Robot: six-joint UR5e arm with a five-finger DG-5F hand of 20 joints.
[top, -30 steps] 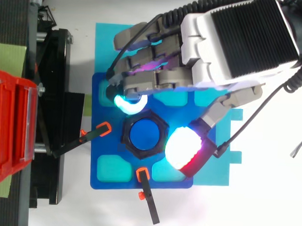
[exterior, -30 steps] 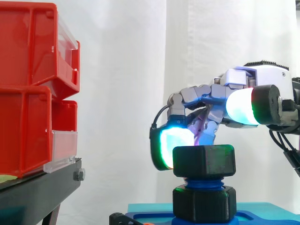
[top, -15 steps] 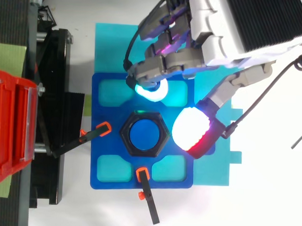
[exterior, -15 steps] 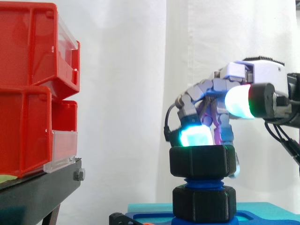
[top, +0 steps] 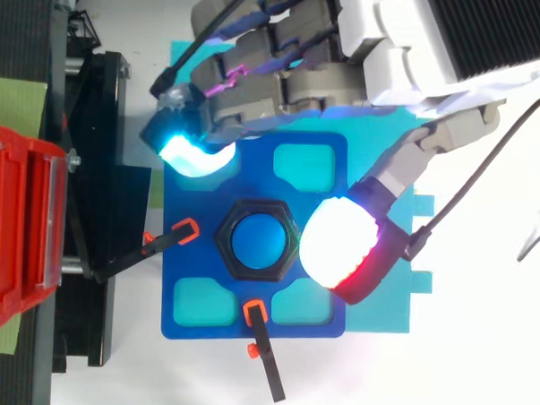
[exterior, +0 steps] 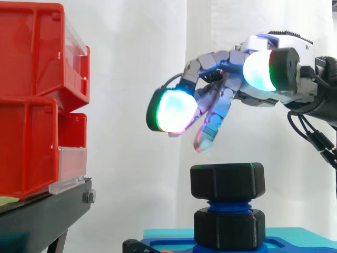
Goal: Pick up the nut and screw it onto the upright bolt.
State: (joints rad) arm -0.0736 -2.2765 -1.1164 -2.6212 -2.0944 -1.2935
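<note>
The robot hand (exterior: 231,87) has let go and risen. A second ago one glowing fingertip was pressed against the side of the nut (exterior: 227,182). Half a second ago the fingertips rested on its top edge, and now they hang above it with open air between. The fingers are loosely spread and hold nothing. From above, the cyan-lit fingertip (top: 187,154) has swung out past the corner of the blue plate (top: 225,317), toward the black stand (top: 102,159). The white and red thumb pad (top: 340,250) hovers just beside the nut (top: 230,255) rather than on it. The nut itself sits level on the upright blue bolt (top: 256,240), at much the same height throughout. A short band of blue thread (exterior: 227,203) shows between it and the black hexagonal piece (exterior: 229,228) below. I cannot tell from the outline how far it turned. This looks like a release after a twisting stroke. The nut is started on the thread and stays put unaided, so the pick-up is done and the screwing has begun. The exposed thread suggests more turns are available, so the robot hand would need to come down and take hold of the nut's flats again.
</note>
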